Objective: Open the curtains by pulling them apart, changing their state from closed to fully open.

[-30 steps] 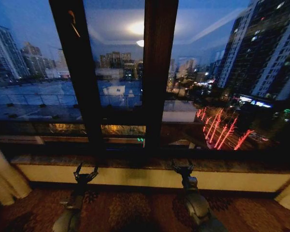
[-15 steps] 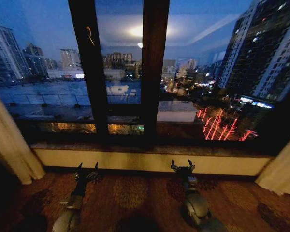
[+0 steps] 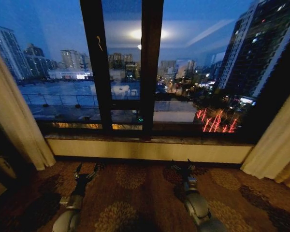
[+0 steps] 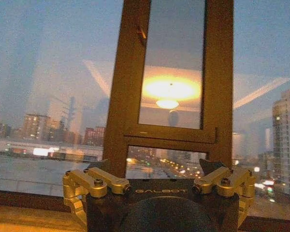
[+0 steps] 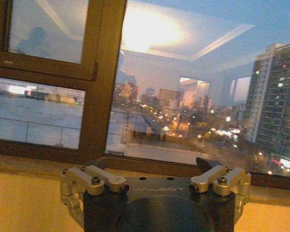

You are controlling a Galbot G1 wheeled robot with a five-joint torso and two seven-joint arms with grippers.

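The curtains are drawn right back, one panel (image 3: 17,111) bunched at the left edge of the window (image 3: 193,72), the other (image 3: 275,140) gathered at the right, glass bare between them and a night skyline beyond. Held up before the window, the left gripper (image 3: 86,170) points forward with fingers spread wide, holding nothing. The right gripper (image 3: 182,166) sits level beside it, fingers wide too, empty, both short of the sill (image 3: 145,141)
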